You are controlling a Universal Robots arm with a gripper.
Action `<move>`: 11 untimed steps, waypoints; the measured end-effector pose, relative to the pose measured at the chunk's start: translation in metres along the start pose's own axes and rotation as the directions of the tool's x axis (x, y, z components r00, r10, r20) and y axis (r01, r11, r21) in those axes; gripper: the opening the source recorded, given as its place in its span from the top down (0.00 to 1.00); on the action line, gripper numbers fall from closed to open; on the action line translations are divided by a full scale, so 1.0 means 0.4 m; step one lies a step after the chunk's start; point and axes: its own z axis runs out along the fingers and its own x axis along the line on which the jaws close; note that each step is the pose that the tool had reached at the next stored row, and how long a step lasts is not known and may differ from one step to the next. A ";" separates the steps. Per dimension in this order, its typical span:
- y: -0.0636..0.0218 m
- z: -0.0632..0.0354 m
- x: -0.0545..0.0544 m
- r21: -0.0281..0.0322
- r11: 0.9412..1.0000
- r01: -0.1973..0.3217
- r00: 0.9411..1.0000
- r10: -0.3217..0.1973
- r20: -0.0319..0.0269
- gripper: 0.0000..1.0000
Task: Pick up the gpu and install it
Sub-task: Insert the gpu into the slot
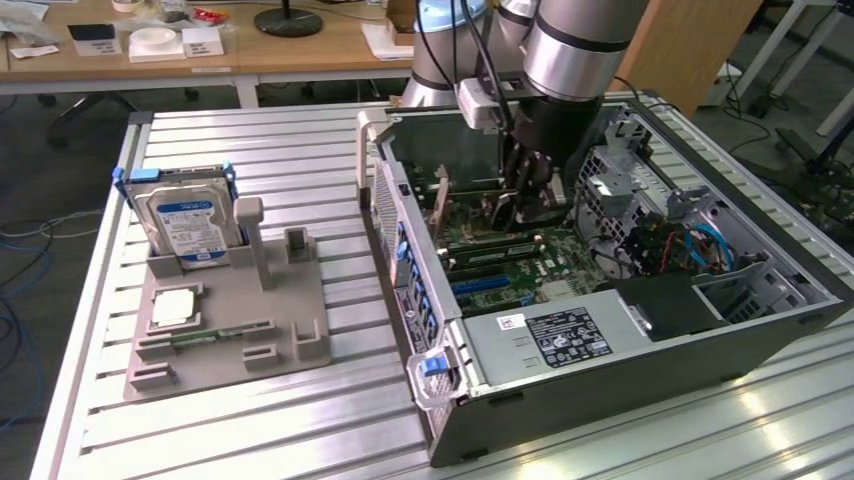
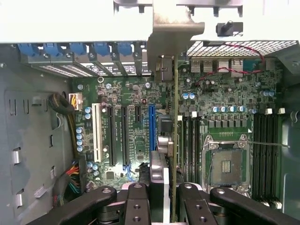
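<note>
— What did we have in front of us, biggest things first?
— At the back we saw wooden desks [image 1: 267, 50] with odd bits on them. Nearer stood our bench [image 1: 267, 140], its top made of ribbed metal slats. Towards the exterior view's right, an open computer case [image 1: 747, 330] lay on it, with the motherboard [image 2: 136, 108] facing up.
— And the arm?
— The arm [image 1: 574, 40] reached straight down into the case. On the exterior view's left we noted a grey fixture [image 1: 287, 300], well apart from the case. A silver hard drive [image 1: 187, 220] stood upright in its rear holder.
— How was the gripper?
— The gripper [image 1: 531, 195] hung low inside the case, over the motherboard. From the wrist we saw its fingers [image 2: 136, 201] drawn narrow, clamped on the gpu [image 2: 175, 112] from both sides.
— Where exactly was the gpu?
— It stood on edge above the motherboard, just beside the blue slot [image 2: 151, 126], with the memory slots [image 2: 190, 140] on its other side. Its metal bracket [image 2: 164, 42] was near the case's rear wall. Whether its lower edge sat in a slot, we could not tell.
— Anything smaller?
— A small square chip [image 1: 176, 308] lay flat on the fixture, in front of the hard drive.
</note>
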 end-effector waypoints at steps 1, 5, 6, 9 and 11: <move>0.000 0.002 0.000 0.000 1.000 0.000 1.000 0.000 0.000 0.72; 0.000 0.009 0.004 0.000 1.000 0.000 1.000 0.000 0.000 0.72; 0.000 0.010 0.004 0.000 1.000 0.000 1.000 0.000 0.000 0.72; 0.000 0.013 0.004 0.000 1.000 0.000 1.000 0.000 0.000 0.72; 0.000 0.017 0.004 0.000 1.000 0.000 1.000 0.000 0.000 0.72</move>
